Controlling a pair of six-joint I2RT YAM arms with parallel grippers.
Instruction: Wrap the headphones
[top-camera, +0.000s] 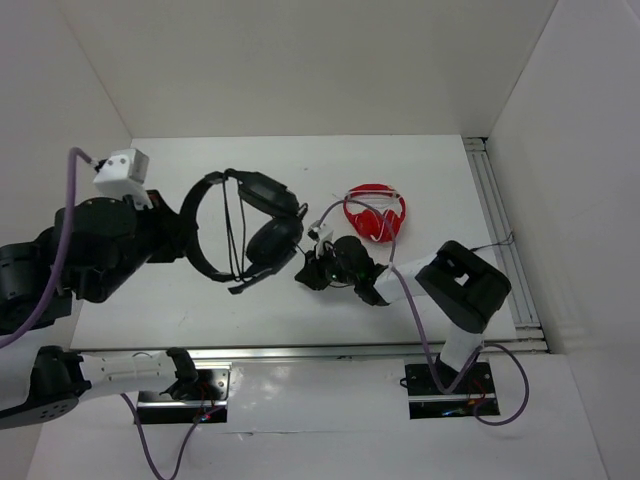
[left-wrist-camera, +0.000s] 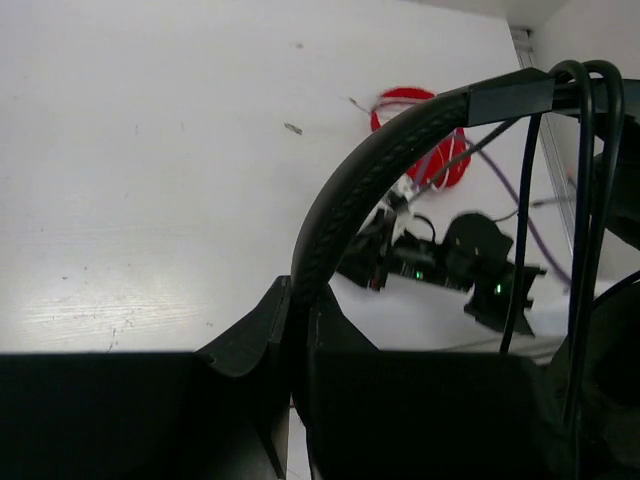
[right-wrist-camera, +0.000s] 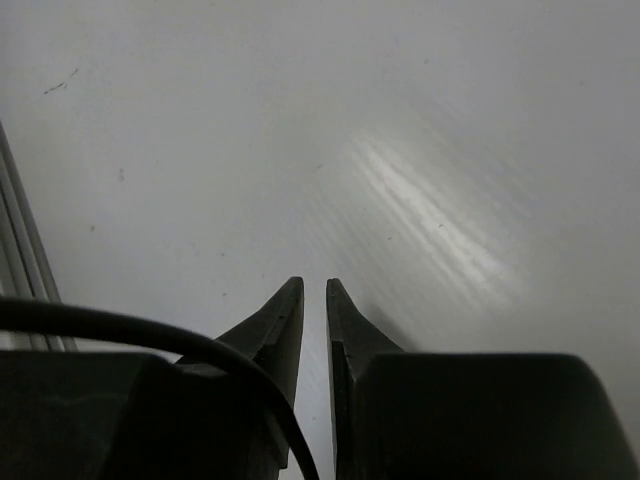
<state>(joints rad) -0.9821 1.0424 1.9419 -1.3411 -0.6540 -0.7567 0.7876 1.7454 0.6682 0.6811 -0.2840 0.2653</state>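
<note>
The black headphones (top-camera: 270, 238) hang above the table left of centre. My left gripper (top-camera: 178, 238) is shut on their padded headband (left-wrist-camera: 370, 170), which rises from between the jaws in the left wrist view. Their thin black cable (left-wrist-camera: 585, 200) is looped over the headband in two strands and hangs down beside the earcups (top-camera: 262, 192). My right gripper (top-camera: 308, 270) is low over the table, just right of the headphones. Its fingers stand a narrow slit apart over bare table, with nothing between them (right-wrist-camera: 313, 290). A black cable (right-wrist-camera: 150, 335) crosses the left finger's base, outside the jaws.
Red headphones (top-camera: 375, 212) with a pale cord lie on the table behind my right gripper, also seen past the headband (left-wrist-camera: 400, 98). A metal rail (top-camera: 500, 230) runs along the table's right edge. White walls close in the back and both sides.
</note>
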